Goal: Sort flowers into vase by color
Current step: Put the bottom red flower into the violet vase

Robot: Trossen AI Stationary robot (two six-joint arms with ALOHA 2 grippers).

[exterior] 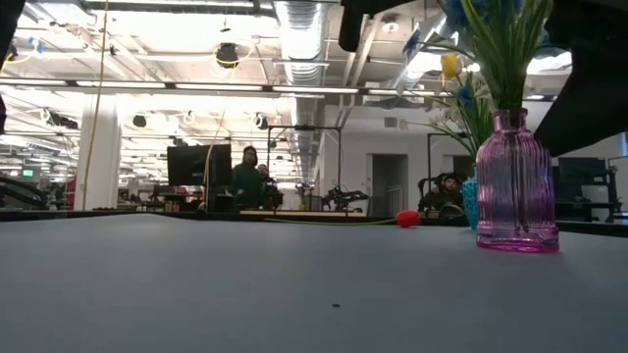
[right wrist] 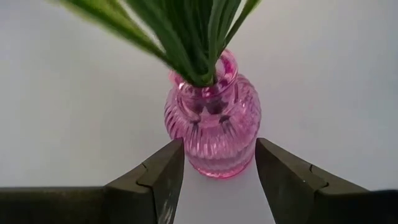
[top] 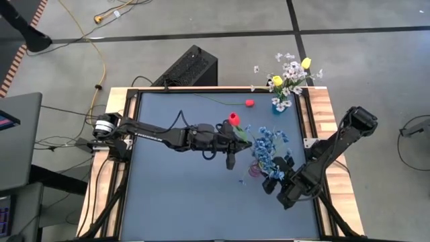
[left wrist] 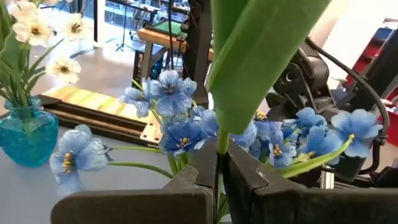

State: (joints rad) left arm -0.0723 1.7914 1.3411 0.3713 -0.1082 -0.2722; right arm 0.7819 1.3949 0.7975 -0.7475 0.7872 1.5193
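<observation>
The left gripper (left wrist: pixel 217 186) is clenched on the thin green stem of a red flower (top: pixel 234 119), which it holds up over the middle of the table (top: pixel 181 195), just beside the blue flowers (top: pixel 267 144). Our right gripper (right wrist: pixel 219 171) sits released, its fingers (right wrist: pixel 163 171) on either side of the pink vase (right wrist: pixel 214 134) without visibly squeezing it.

We judge the main risk to be the red bloom going into the wrong vase. It is right next to the pink vase, which already holds blue, so lowering it there would mix colours. The broad green leaf (left wrist: pixel 261 56) hanging in front of the left wrist camera hides much of the way ahead, so the stem could catch in the blue cluster and drag it. The pink vase is narrow-necked and looks top-heavy with stems, and a push from the stem or from a closing right finger could tip it.

Counting: we see two vases, the pink one and a blue vase (top: pixel 279 106) at the far edge holding white sprays (top: pixel 292 70) and two yellow buds (top: pixel 276 81). There are two red flowers, one held and one lying on the table (top: pixel 249 103) near the blue vase. The blue blooms are too bunched to count
</observation>
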